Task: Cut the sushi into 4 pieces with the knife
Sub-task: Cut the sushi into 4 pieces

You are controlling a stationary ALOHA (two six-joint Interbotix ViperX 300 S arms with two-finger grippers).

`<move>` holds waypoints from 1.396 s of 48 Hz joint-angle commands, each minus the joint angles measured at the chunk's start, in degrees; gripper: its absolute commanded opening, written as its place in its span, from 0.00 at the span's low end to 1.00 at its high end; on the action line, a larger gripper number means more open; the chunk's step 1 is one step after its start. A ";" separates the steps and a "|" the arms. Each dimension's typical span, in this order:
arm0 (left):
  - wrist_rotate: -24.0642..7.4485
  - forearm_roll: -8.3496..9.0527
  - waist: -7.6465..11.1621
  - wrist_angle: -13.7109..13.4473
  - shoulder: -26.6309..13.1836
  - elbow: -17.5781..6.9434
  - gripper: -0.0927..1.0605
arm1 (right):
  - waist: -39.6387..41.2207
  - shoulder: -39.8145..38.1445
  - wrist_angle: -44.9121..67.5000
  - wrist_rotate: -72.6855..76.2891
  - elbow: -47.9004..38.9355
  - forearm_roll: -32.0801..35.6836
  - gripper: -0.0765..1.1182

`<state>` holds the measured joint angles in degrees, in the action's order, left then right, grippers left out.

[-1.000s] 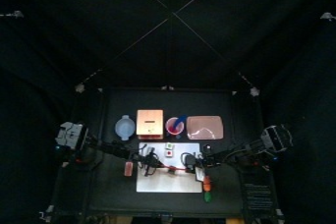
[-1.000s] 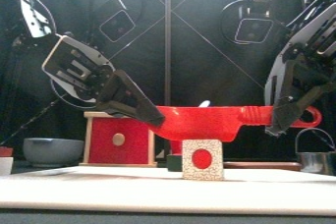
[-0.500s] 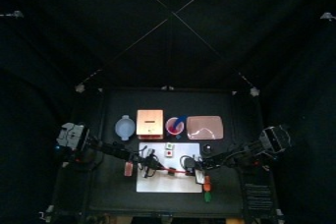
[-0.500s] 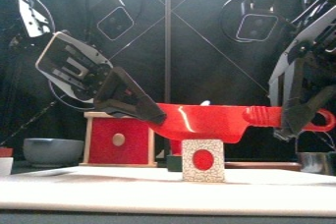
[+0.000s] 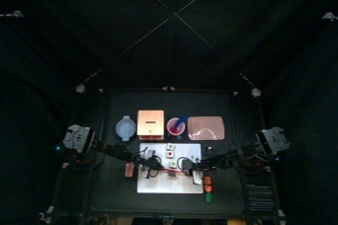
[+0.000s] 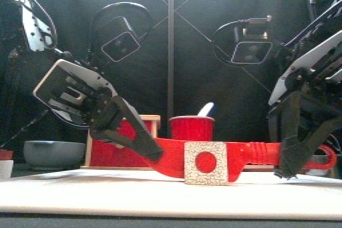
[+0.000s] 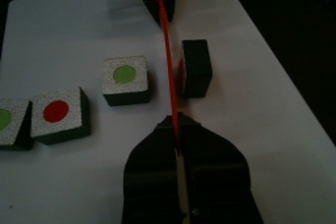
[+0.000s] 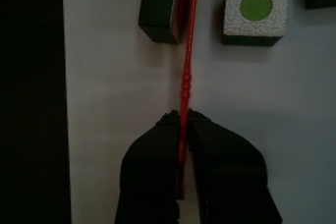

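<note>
Four sushi pieces already lie apart on the white cutting board, one only partly in view, so the cutting looks essentially finished. Left gripper and right gripper both clench the red knife, its blade low between a green-dotted piece and a dark block by the board's edge.

No text, label, brand or number is legible on any item. Only markings found: plain red and green dots on the sushi pieces, on their white faces.
</note>
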<state>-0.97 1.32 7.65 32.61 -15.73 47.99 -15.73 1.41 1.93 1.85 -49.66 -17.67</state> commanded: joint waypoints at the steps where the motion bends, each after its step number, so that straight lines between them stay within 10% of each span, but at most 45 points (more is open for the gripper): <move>1: -0.35 -0.88 -1.32 -0.44 -0.62 -1.67 0.25 | 0.70 0.26 0.26 -0.35 1.41 0.53 0.08; 38: -0.44 0.88 -3.69 -1.14 2.64 -1.93 0.28 | 6.94 -4.83 -2.55 -0.44 2.11 5.45 0.08; 46: -0.35 2.90 -3.08 -3.16 6.50 -2.11 0.42 | 6.86 -7.47 -4.31 -0.44 2.11 5.80 0.08; 67: -0.44 1.05 -3.34 -6.06 16.87 1.32 0.80 | 7.38 -23.55 -14.41 -0.18 -4.66 5.62 0.09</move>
<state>-1.49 2.64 4.57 26.28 -1.32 49.22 -8.70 -17.14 -10.20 1.67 -53.26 -11.34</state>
